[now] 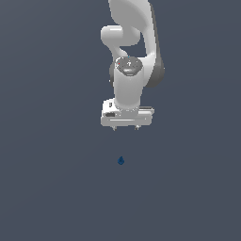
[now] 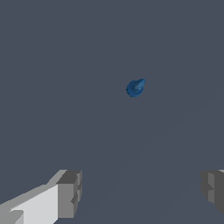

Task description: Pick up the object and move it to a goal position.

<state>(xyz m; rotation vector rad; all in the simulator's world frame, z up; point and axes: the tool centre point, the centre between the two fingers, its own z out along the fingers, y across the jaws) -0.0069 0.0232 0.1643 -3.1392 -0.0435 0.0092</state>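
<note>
1. The object (image 1: 121,161) is seen as a tiny dark blue blob, rounded with one pointed end, smooth and slightly glossy; in the wrist view (image 2: 135,88) a lighter blue ridge is noted along it.
2. The object is located just below the centre of the exterior frame, lying alone on the surface and well apart from the gripper (image 1: 125,127).
3. The gripper is recorded as white and blocky, hung from a smooth white arm (image 1: 132,47) entering from the upper middle of the exterior frame.
4. Its fingers (image 2: 69,194) are seen as grey, square-edged pads, spread wide apart with nothing between them.
5. The surface (image 1: 47,188) is rendered as flat, matte slate grey, untextured; no edge is visible in either view.
</note>
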